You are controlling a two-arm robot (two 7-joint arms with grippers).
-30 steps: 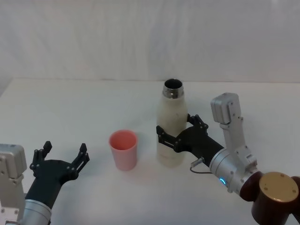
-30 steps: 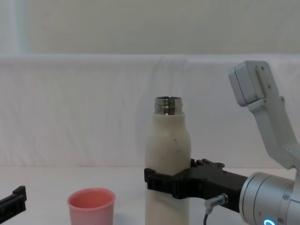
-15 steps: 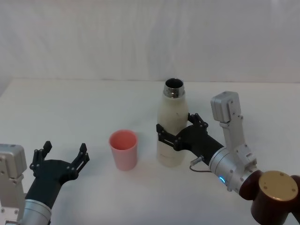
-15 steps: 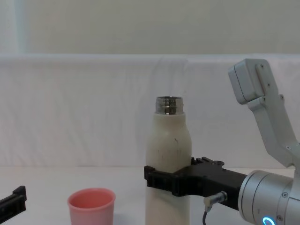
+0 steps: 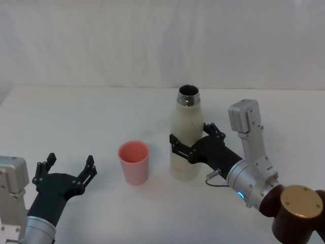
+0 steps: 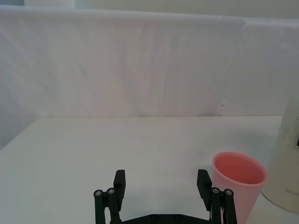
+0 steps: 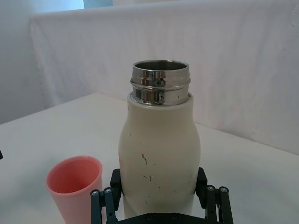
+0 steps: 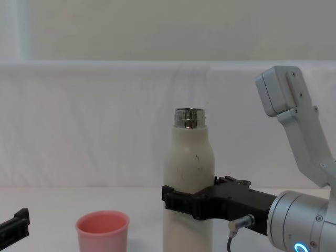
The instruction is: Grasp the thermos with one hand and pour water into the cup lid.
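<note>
Grasp step: right end effector [image 5: 187, 147] clamps thermos [image 5: 187, 137] around the middle of its body, upright on tabletop [image 5: 91, 117], cup lid [image 5: 134, 161] just beside. Left end effector [image 5: 66, 172] idle, fingers wide. Next likely: lift, tilt neck over cup.

Upright cream thermos [image 5: 187, 136] beside pink cup lid [image 5: 134, 162].

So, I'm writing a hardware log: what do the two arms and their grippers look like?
Both grippers, left gripper and right gripper, are black, two-fingered, with linkage fingers and small silver pivot pins. The arms are grey-white with boxy housings. The right wrist is a silver cylinder with a thin grey cable, a blue light and a dark red-brown joint with a gold cap.
</note>
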